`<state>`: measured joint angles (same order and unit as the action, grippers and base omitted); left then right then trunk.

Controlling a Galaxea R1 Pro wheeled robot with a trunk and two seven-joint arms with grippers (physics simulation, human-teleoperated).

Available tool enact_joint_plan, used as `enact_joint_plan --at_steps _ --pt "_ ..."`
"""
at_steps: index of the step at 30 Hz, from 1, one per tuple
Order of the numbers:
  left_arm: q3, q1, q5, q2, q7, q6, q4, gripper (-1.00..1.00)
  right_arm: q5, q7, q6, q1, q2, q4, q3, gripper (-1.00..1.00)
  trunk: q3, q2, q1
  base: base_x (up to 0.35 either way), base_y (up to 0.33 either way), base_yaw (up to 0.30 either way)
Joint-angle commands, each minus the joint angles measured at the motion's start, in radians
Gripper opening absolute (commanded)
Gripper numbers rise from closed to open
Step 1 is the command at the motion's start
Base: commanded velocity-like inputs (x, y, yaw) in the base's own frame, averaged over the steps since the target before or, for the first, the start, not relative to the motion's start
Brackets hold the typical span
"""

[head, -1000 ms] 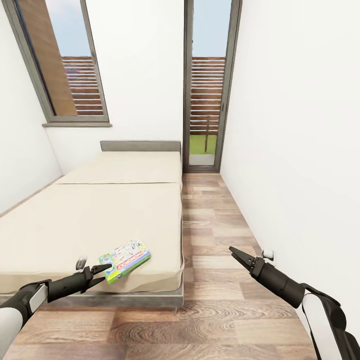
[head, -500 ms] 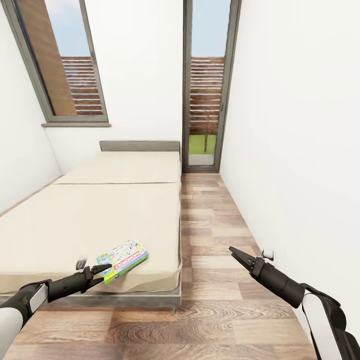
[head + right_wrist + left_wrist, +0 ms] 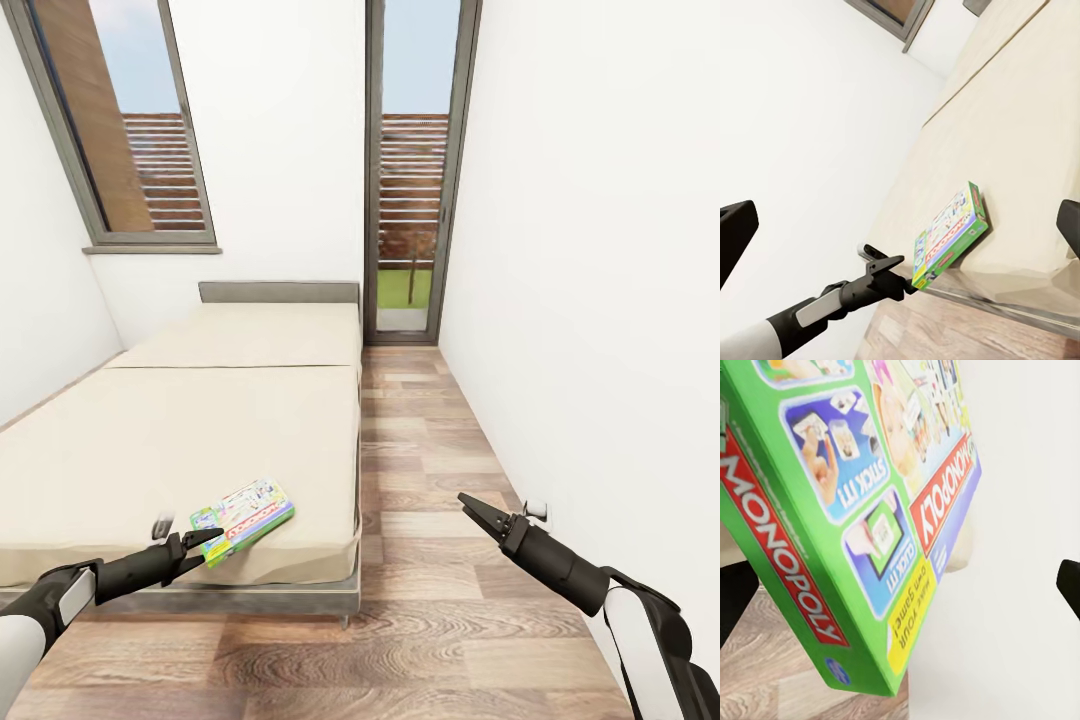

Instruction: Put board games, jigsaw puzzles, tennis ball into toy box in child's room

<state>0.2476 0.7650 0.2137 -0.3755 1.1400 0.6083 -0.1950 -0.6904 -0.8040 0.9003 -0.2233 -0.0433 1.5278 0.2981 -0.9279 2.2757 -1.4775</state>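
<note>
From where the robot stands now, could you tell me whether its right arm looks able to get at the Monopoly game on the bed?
Probably not without shifting. The right pincer hangs over the floor beside the bed, well apart from the Monopoly game, and the left pincer is already at the box's near corner.

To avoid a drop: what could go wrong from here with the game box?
The green-edged Monopoly board game box lies tilted near a corner of the beige bed; a push may slide it onto the wood plank floor. The left end effector reaches only one corner, so a grip there may let it swing.
</note>
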Motion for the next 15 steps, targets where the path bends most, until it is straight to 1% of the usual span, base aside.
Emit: enact_joint_plan --at_steps 1,5,6,15 --pt "-0.002 0.000 0.006 0.000 0.001 0.008 0.000 1.00 0.000 -0.003 0.005 -0.001 0.000 0.000 0.001 1.00 -0.001 0.000 0.000 0.000 0.000 0.000" --pt "-0.002 0.000 0.006 0.000 0.001 0.008 0.000 1.00 0.000 -0.003 0.005 -0.001 0.000 0.000 0.001 1.00 -0.001 0.000 0.000 0.000 0.000 0.000" --pt "-0.002 0.000 0.006 0.000 0.001 0.008 0.000 -1.00 0.000 -0.003 0.005 -0.001 0.000 0.000 0.001 1.00 -0.001 0.000 0.000 0.000 0.000 0.000" --pt "-0.002 0.000 0.006 0.000 0.002 0.008 0.000 -1.00 0.000 -0.003 0.005 -0.001 -0.001 0.000 0.001 1.00 -0.001 0.000 0.000 0.000 0.000 0.000"
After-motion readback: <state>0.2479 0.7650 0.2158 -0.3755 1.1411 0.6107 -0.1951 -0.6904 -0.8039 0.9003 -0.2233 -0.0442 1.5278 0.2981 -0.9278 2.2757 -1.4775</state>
